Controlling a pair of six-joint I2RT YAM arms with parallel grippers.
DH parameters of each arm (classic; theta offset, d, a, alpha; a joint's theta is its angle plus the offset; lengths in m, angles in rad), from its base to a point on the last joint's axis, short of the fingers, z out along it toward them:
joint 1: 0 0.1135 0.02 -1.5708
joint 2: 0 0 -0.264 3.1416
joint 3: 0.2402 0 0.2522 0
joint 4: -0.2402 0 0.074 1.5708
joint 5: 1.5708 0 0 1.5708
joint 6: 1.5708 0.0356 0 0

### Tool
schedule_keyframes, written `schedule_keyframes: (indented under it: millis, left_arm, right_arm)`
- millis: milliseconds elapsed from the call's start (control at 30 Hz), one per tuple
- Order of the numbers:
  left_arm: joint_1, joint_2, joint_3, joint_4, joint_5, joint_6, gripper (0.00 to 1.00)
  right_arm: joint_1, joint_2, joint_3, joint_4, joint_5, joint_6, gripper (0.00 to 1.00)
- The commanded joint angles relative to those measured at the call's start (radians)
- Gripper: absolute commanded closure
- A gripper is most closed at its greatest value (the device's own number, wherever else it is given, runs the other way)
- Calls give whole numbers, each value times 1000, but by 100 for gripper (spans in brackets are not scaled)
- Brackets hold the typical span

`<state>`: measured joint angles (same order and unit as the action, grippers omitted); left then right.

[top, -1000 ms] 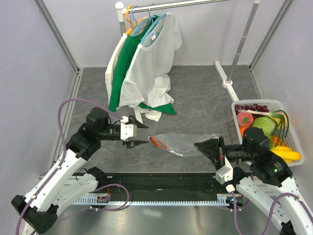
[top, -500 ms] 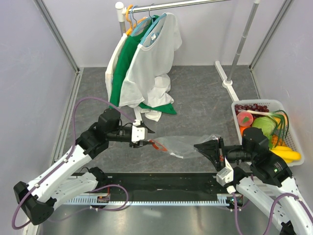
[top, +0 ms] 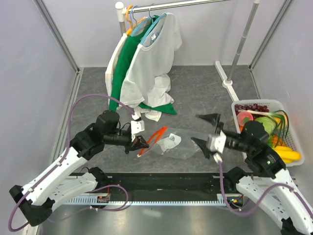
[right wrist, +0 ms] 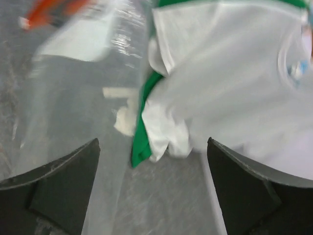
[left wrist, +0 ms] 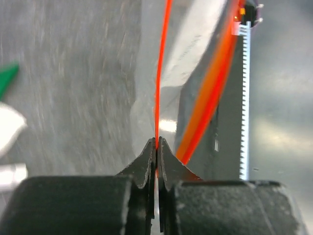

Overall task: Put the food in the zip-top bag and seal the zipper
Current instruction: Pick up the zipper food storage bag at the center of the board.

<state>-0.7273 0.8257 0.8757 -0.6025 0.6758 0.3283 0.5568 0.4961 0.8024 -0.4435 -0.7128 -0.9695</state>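
1. The right gripper (right wrist: 152, 147) is spread wide and holds nothing; its two dark fingers (right wrist: 54, 181) sit at the near corners.
2. Left of the gap, the clear zip-top bag (right wrist: 58, 98) hangs crinkled above the grey table (right wrist: 171, 196).
3. The bag's red-orange zipper (right wrist: 54, 11) shows blurred at the far left, with a white patch (right wrist: 73, 41) just below it.
4. To the right, a white shirt (right wrist: 220, 73) bunches over a green garment (right wrist: 144, 132) whose tip reaches the table.

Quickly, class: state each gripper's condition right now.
Left gripper: closed, pinching the zipper.
Right gripper: open, holding nothing.
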Motion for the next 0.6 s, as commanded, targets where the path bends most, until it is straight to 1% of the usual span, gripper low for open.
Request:
schedule_keyframes:
  millis: [0,33,67,100,133,167,200,233,267,300,367,400,467,500,567]
  left_arm:
    - [5,-33,86,-166,-174,-299,98]
    - [35,-34,100,-177,-162,-319,98]
    - [51,-33,149,-206,-165,-345,98]
    - [63,-24,189,-230,-180,-360,98]
    - [81,8,236,-273,-191,-365,98]
    - [83,32,343,-364,-221,-359,98]
    - [83,53,397,-422,-243,-354,98]
    - [83,94,448,-472,-266,-350,98]
    - [83,117,538,-521,-298,-345,98]
    - [83,139,574,-639,-300,-339,98]
    - [83,179,618,-725,-338,-347,98]
    - [80,170,621,-732,-375,-360,98]
    - [80,158,615,-724,-409,-362,98]
    - [80,161,608,-703,-424,-371,98]
    - [80,194,586,-678,-458,-443,98]
  right_arm:
    - [2,151,148,103,392,576,2]
    - [2,212,185,39,426,628,2]
    - [3,240,267,-6,456,668,2]
    - [3,268,305,-53,461,719,2]
    - [2,312,339,-140,464,741,2]
    - [2,326,386,-173,472,762,2]
    - [3,332,402,-197,490,782,2]
    - [2,332,409,-224,492,820,5]
    - [2,328,417,-231,486,837,7]
    - [2,322,416,-233,472,859,7]
    - [2,302,397,-222,449,945,8]
    - [2,294,388,-219,437,969,8]
    - [3,276,348,-202,397,1084,9]
    - [0,271,333,-193,385,1109,10]
    - [3,259,292,-169,372,1175,12]
